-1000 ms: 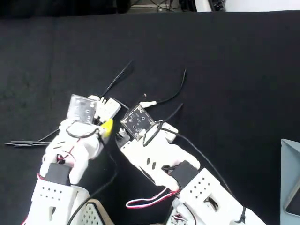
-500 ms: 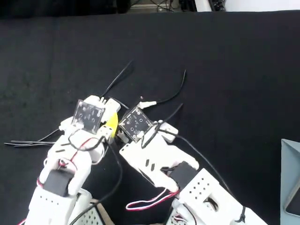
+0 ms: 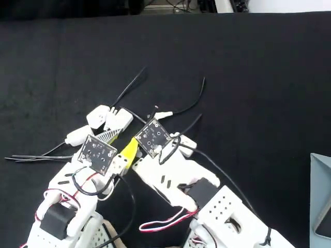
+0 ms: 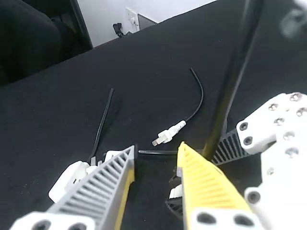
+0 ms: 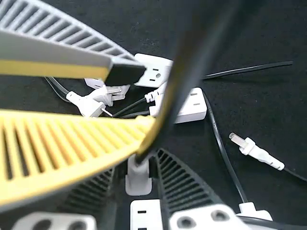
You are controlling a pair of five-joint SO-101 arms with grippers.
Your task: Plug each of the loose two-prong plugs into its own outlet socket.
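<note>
Left gripper (image 4: 157, 149) retreated, right gripper (image 5: 138, 165) — clasping plug (image 5: 138, 182)

arms (image 3: 170, 173): 2 | outlet sockets (image 5: 153, 70): 3 | two-prong plugs (image 5: 253, 146): 4 made out

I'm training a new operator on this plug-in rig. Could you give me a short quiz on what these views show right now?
1. True or false: the left gripper is shut on a plug.
2. What sits between the fingers of the right gripper? A) a white plug B) a screwdriver C) nothing
3. Fill in: one finger of the left gripper is grey, the other ____.
Key: 1 false, it is open with nothing between its fingers; 2 A; 3 yellow.
</note>
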